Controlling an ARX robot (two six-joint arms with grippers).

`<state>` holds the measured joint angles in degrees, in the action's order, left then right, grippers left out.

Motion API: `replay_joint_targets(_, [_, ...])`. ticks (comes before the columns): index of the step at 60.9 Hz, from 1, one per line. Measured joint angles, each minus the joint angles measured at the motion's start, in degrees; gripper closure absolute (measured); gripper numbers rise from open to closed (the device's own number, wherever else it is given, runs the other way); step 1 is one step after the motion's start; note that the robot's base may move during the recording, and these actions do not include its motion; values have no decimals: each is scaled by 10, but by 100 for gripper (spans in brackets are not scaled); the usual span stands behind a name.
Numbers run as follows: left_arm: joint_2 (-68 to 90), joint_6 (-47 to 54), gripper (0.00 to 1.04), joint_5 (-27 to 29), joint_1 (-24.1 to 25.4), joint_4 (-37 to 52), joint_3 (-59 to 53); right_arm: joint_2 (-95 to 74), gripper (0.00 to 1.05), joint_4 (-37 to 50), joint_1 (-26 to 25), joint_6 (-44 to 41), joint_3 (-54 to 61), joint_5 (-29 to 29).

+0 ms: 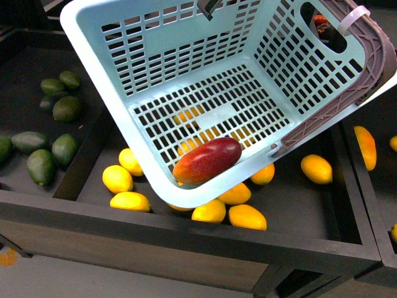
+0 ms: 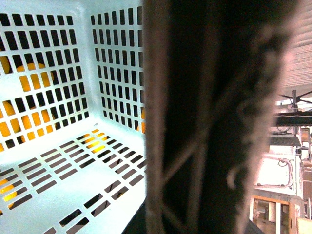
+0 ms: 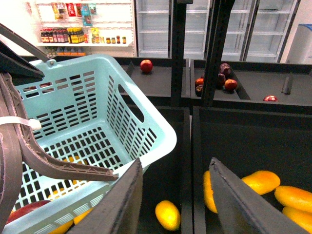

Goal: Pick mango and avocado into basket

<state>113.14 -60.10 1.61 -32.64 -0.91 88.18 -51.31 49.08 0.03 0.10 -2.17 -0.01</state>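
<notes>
While basket (image 1: 93,62) tilts, mango (image 1: 206,160) lies inside.

The turquoise slotted plastic basket (image 1: 93,37) is being cropped at the front view's top edge. Yellow oval fruits (image 1: 237,195) are being partly hidden beneath it. Half the left wrist view is being blocked by a blurred dark band (image 2: 204,117).

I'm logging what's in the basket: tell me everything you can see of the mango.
The mango is an elongated oval with smooth, glossy skin, deep red shading to orange-yellow at its lower end. It lies on its side inside the tilted basket, in the lowest corner, resting on the slotted floor against the near wall. Nothing else touches it.
</notes>
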Motion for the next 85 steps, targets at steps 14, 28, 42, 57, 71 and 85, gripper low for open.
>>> replay_joint_targets(14, [0, 0, 99, 1, 0, 0, 0, 0, 8, 0, 0, 0, 0, 0])
replay_joint_targets(28, [0, -1, 99, -7, -9, 0, 0, 0, 8, -1, -1, 0, 0, 3])
replay_joint_targets(42, [0, -3, 99, -3, -6, 0, 0, 2, 8, -1, -1, 0, 1, 2])
replay_joint_targets(57, [0, 0, 99, 4, 2, 0, 0, 1, 8, -2, -1, 0, 2, 2])
replay_joint_targets(71, [1, -2, 99, -2, 1, 1, 0, 1, 8, -2, 0, 0, 3, 1])
replay_joint_targets(85, [1, -1, 99, -2, -1, 1, 0, 2, 8, -2, 0, 0, 3, 1])
